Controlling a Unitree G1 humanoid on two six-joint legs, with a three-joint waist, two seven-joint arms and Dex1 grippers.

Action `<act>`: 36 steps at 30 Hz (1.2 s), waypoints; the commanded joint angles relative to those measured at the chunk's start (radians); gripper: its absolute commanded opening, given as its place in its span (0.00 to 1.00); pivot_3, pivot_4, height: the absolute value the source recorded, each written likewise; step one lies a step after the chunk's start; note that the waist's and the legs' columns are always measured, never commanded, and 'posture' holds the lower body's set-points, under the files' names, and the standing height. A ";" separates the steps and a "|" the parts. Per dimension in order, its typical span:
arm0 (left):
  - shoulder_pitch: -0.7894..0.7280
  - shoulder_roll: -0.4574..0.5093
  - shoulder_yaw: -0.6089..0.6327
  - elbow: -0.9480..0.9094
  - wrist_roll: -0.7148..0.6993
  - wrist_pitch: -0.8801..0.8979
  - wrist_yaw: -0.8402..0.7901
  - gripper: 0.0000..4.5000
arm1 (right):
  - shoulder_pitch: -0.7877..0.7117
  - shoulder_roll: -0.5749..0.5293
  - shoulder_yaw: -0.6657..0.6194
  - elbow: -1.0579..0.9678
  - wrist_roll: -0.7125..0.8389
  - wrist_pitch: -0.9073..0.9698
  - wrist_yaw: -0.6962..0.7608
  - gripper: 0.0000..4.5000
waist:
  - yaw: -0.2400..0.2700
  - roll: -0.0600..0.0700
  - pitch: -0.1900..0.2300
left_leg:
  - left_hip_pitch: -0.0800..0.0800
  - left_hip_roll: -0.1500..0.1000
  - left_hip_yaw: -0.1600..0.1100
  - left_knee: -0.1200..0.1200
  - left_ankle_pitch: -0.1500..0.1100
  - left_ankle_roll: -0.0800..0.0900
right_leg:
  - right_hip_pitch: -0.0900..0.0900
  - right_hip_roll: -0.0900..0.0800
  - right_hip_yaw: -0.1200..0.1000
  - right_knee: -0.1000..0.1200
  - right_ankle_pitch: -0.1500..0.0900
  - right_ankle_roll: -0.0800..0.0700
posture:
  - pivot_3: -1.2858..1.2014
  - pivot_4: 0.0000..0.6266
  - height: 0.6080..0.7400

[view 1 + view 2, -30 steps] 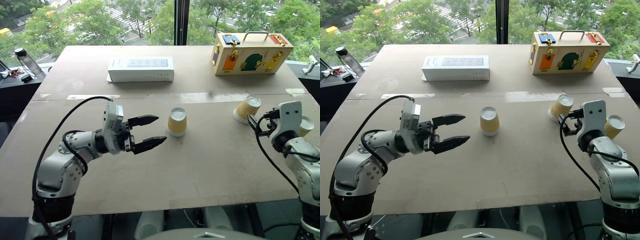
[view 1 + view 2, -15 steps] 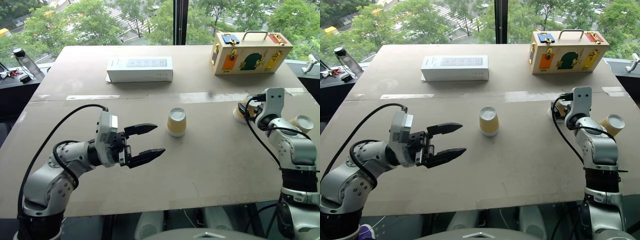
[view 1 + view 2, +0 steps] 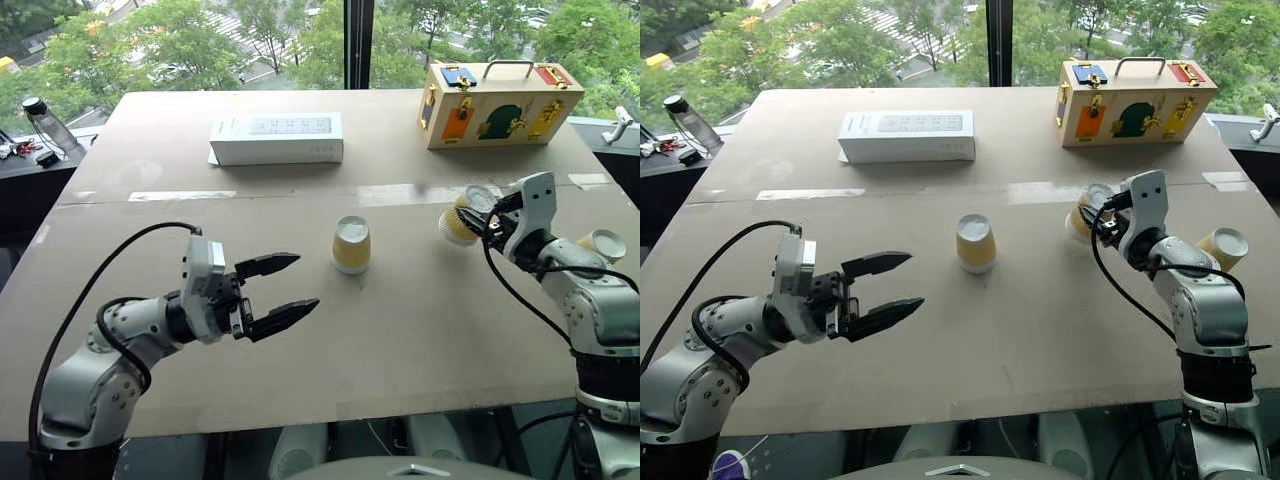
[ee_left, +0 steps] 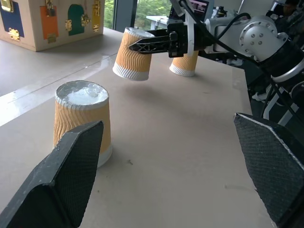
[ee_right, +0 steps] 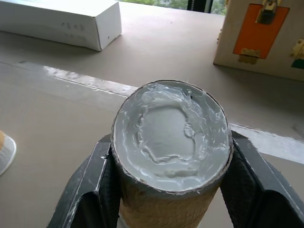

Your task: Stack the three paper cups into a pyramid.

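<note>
R gripper (image 3: 470,220) clamped on cup (image 3: 457,222), tilted, lifted off counter (image 3: 400,330). L gripper (image 3: 285,290) wide open – near mid cup (image 3: 352,245), upside down. Third cup (image 3: 605,243) far right.

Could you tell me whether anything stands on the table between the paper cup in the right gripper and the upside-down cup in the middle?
Nothing visible does. The right gripper holds a ribbed yellow-tan paper cup off the brown table, with bare surface across to the upside-down middle cup.
</note>
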 commanded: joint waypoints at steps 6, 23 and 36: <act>0.139 -0.005 0.086 -0.048 0.022 -0.089 0.002 1.00 | 0.005 -0.032 0.189 -0.089 -0.026 -0.043 0.131 0.50 | -0.004 0.000 0.000 | 0.000 0.000 0.000 0.001 0.000 0.000 | 0.000 -0.004 0.000 0.000 -0.002 -0.004 | 0.52 0.24 1.00; 0.280 0.002 0.218 -0.133 -0.055 -0.091 0.002 1.00 | -0.094 0.047 0.270 0.058 -0.110 -0.121 0.158 0.50 | -0.011 0.000 0.000 | 0.000 0.000 0.000 0.000 0.000 0.000 | 0.000 -0.005 -0.001 0.000 -0.002 -0.004 | 0.52 0.24 1.00; 0.270 0.014 0.235 -0.118 -0.058 -0.095 -0.008 1.00 | -0.086 0.059 0.305 0.064 -0.124 -0.093 0.183 0.69 | -0.013 0.000 0.000 | 0.000 0.000 0.000 0.000 0.000 0.000 | 0.000 -0.005 -0.001 -0.001 -0.002 -0.004 | 0.52 0.24 1.00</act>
